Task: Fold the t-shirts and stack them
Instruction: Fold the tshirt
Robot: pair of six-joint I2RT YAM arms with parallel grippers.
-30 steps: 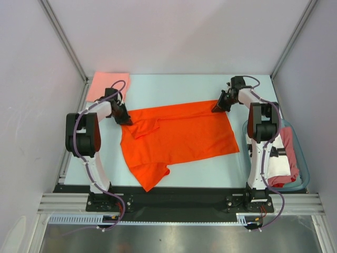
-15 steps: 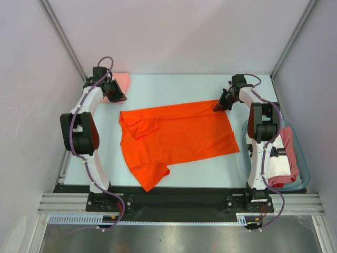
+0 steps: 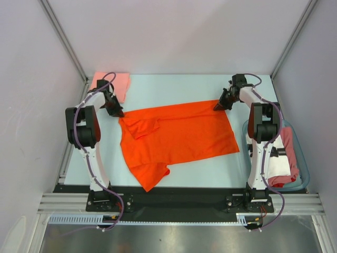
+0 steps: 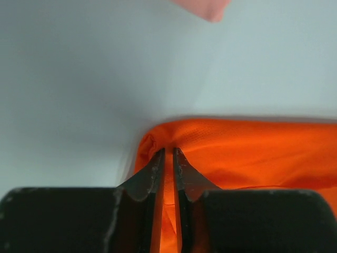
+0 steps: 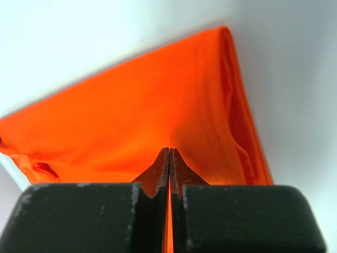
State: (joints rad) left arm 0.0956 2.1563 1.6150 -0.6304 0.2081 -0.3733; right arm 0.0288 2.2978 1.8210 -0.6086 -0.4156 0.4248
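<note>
A bright orange-red t-shirt [image 3: 179, 134] lies spread across the middle of the table, its far-left part doubled over. My left gripper [image 3: 117, 112] is shut and rests on the shirt's far-left corner [image 4: 158, 138], with orange cloth flat beneath the fingers. My right gripper [image 3: 217, 107] is shut on the far-right corner, and a thin layer of orange cloth [image 5: 174, 105] runs between its closed fingers. A folded pale salmon-pink t-shirt [image 3: 113, 83] rests at the far-left corner of the table, just behind the left gripper.
A translucent blue-green tub [image 3: 301, 158] at the right edge holds white and red t-shirts [image 3: 281, 161], partly hidden by the right arm. Grey walls and metal frame posts [image 3: 63, 39] enclose the table on three sides.
The left arm swung away to the far-left corner over the salmon shirt, then came back down onto the orange shirt's far-left corner. The right gripper kept its hold.
</note>
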